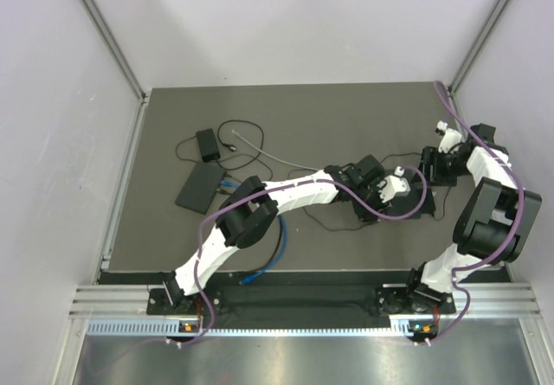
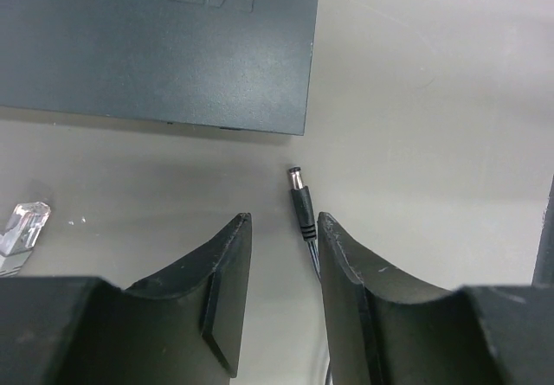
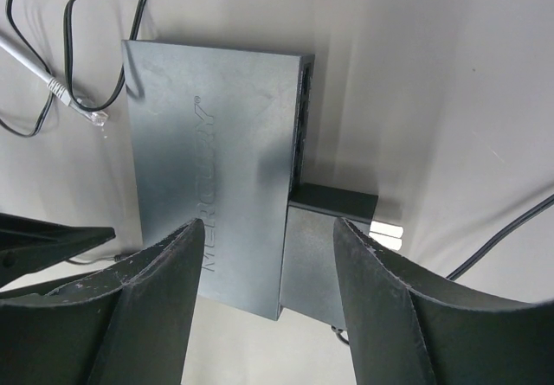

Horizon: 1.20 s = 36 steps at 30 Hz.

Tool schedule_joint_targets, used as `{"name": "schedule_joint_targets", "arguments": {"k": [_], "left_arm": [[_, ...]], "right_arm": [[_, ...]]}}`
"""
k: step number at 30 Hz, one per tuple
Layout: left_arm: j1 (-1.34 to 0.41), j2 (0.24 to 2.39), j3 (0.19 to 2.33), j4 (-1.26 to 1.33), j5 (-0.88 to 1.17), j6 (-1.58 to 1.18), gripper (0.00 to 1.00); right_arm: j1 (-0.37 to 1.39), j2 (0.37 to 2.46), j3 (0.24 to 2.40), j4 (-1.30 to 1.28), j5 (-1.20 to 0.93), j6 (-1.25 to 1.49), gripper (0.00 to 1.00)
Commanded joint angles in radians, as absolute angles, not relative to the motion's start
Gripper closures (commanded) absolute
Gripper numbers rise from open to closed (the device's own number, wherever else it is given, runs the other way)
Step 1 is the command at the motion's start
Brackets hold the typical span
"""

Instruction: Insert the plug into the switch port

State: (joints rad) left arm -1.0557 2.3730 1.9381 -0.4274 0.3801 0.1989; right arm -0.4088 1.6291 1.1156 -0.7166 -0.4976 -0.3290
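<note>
Left wrist view: the plug (image 2: 300,202), a short black barrel with a metal tip, lies on the desk (image 2: 433,99) between the parted fingers of my left claw (image 2: 284,221). Its tip points to 12 o'clock at the switch (image 2: 156,48) edge, with a strip of bare desk between and open desk at 3 o'clock. My right claw (image 3: 268,229) hangs spread above the switch.

Inventory, non-task items:
- Dark grey table mat (image 1: 346,117), filling the middle of the top view.
- Flat dark box (image 1: 201,187), left of centre.
- Small black adapter (image 1: 208,144) just above the box, trailing a looping black cord (image 1: 245,127).
- Blue cable (image 1: 258,271), curving at the mat's near edge.
- Grey network cable (image 3: 30,67) with a clear connector (image 3: 97,117), upper left of the right wrist view.
</note>
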Motion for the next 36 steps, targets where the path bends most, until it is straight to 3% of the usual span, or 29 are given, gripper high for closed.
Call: {"name": "schedule_joint_targets", "arguments": {"k": [1, 9, 13, 25, 30, 36], "left_arm": [[-1.06, 2.315, 1.954, -0.414, 0.397, 0.187, 0.59], [-1.09, 2.368, 1.921, -0.42, 0.341, 0.27, 0.59], [-1.132, 2.39, 1.919, -0.443, 0.247, 0.324, 0.64], [-1.14, 2.398, 1.893, -0.549, 0.138, 0.29, 1.0], [-1.105, 2.284, 1.801, -0.506, 0.193, 0.293, 1.0], [-1.058, 2.197, 1.723, -0.472, 0.241, 0.293, 1.0]], "right_arm": [[-0.42, 1.614, 1.138, -0.676, -0.508, -0.331, 0.39], [-0.42, 1.632, 1.146, -0.664, -0.502, -0.325, 0.39], [-0.42, 1.651, 1.149, -0.649, -0.489, -0.314, 0.41], [-0.417, 1.712, 1.173, -0.644, -0.502, -0.313, 0.42], [-0.405, 1.736, 1.154, -0.641, -0.551, -0.307, 0.43], [-0.399, 1.773, 1.147, -0.65, -0.569, -0.295, 0.5]]}}
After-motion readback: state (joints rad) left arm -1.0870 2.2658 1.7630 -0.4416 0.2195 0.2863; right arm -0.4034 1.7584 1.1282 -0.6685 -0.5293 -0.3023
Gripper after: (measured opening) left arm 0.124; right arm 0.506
